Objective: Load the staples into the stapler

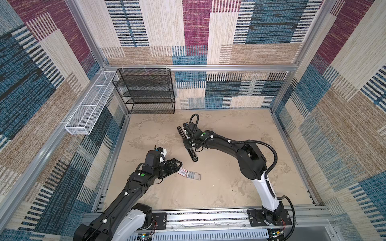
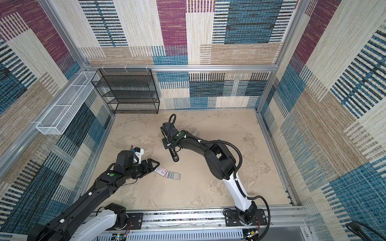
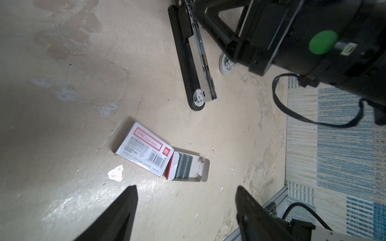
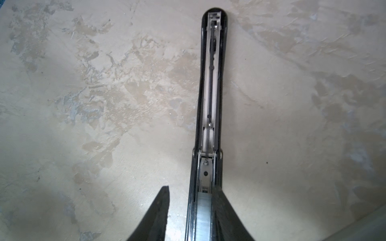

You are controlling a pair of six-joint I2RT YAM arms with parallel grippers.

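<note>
Slim black-and-steel stapler (image 3: 188,60) (long, flat)

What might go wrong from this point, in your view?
The staples lie in the shallow tray slid out of the box; the open left fingers could push the light box away or break a strip. The right fingers straddle the opened stapler, one at its edge, and may knock it askew.
</note>
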